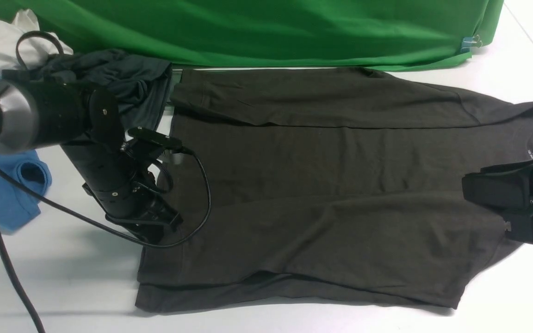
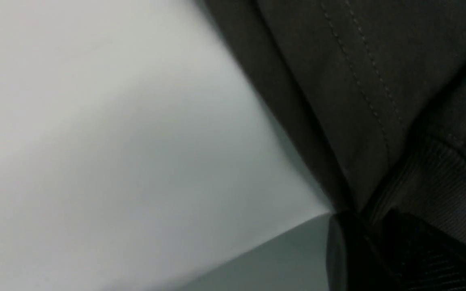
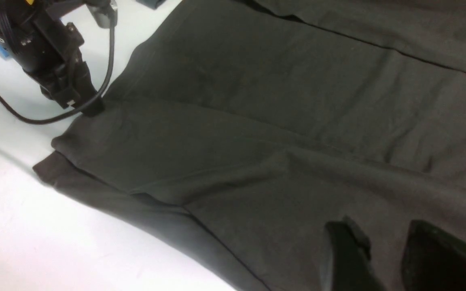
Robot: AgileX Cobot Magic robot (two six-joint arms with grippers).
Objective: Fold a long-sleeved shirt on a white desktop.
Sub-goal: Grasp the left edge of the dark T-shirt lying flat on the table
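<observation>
On the white bench [image 1: 63, 286], long-sleeved shirt [image 1: 322, 185] spread out; left jaws closing on its hem, right jaws part-open, empty, near the collar.

The long-sleeved shirt [image 1: 322, 185] lies spread on the bench [image 1: 72, 286], with its neck to the right and its hem to the left. One sleeve lies across the rear part of the body and the other across the front part. A hanging cloth [image 1: 266, 32] stands behind the shirt. A smaller garment [image 1: 127, 83] lies at the shirt's rear left corner. Another garment [image 1: 12, 189] lies further left. The left gripper [image 1: 155, 236] sits at the hem edge. The right gripper [image 1: 474, 189] is over the shirt's neck end.
</observation>
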